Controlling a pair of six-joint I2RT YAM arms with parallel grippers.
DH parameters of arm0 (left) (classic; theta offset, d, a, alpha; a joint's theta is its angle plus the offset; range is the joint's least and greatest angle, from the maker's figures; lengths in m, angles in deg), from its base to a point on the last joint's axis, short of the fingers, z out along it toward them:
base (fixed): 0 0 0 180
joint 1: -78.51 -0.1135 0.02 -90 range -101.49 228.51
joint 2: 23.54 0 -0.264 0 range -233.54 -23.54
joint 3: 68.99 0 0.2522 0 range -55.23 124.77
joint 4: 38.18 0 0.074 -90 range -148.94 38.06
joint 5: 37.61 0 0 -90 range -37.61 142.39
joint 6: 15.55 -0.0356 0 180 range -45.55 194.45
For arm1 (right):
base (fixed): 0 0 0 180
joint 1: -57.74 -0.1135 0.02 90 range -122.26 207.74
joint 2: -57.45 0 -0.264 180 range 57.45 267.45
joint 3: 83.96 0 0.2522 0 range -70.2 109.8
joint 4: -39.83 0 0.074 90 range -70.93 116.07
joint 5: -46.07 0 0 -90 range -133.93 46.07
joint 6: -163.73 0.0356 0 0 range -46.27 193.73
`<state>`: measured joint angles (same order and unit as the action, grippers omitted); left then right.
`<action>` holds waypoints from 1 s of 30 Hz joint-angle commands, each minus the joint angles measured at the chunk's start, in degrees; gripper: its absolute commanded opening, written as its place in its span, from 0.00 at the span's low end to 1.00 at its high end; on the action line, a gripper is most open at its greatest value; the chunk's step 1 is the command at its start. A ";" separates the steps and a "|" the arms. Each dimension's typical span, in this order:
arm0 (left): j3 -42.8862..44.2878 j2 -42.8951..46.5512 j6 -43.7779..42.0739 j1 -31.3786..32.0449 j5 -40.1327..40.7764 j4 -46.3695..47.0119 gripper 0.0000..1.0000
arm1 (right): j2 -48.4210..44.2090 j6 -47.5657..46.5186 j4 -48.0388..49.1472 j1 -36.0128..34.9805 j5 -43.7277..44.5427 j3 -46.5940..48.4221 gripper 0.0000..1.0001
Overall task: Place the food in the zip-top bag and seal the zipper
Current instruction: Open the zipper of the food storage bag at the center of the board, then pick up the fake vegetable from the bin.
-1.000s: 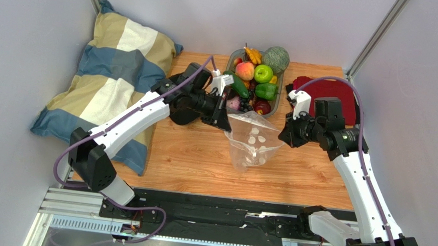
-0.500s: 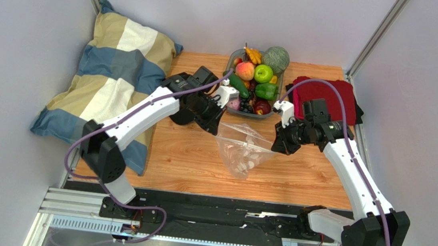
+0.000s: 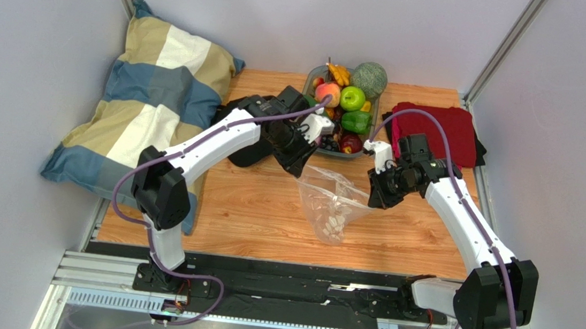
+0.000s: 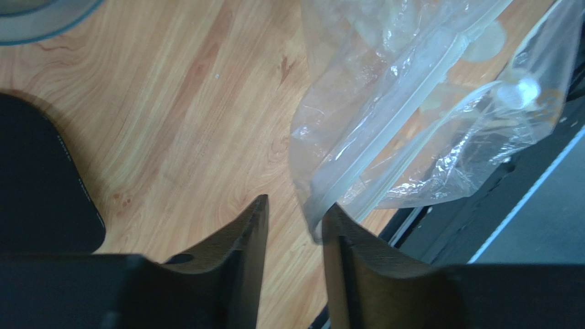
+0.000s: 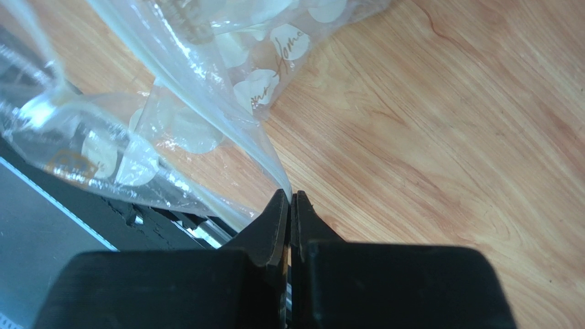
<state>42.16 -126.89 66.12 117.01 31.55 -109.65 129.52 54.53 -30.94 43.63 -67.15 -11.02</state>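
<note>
The zip-top bag (image 3: 331,204) is clear with white dots and hangs crumpled over the wooden table, below the tray. My right gripper (image 3: 372,196) is shut on its right corner; in the right wrist view the film runs into the closed jaws (image 5: 290,195). My left gripper (image 3: 301,168) stands open at the bag's left corner. In the left wrist view the bag (image 4: 439,130) and its zipper (image 4: 384,116) end against one fingertip (image 4: 332,212), with nothing pinched between the jaws (image 4: 296,204). The food (image 3: 342,105) is piled in the grey tray (image 3: 368,146) at the back.
A striped pillow (image 3: 148,110) leans at the left, partly off the table. A red cloth (image 3: 441,129) lies at the back right. A black pad (image 3: 243,150) sits under the left arm. A black rail (image 3: 285,281) runs along the near edge.
The left gripper has opened and let go of the bag's left corner. Both grippers moved down, and the bag has sagged and crumpled, held now only by the right gripper.
</note>
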 commanded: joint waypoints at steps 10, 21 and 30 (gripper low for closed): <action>0.10 13.95 -2.71 -5.28 -9.22 21.48 0.76 | 3.07 9.44 3.05 1.98 0.55 -0.55 0.00; -4.31 8.79 -37.69 -5.72 -8.68 35.48 0.98 | 2.46 11.47 3.49 1.98 -0.51 0.15 0.00; -2.12 -2.71 -65.74 -5.98 -15.64 35.30 0.90 | 2.37 12.26 3.93 2.51 0.19 -0.55 0.00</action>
<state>36.13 -125.14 16.67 111.13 20.01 -76.43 132.58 65.87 -29.02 45.67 -66.96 -11.33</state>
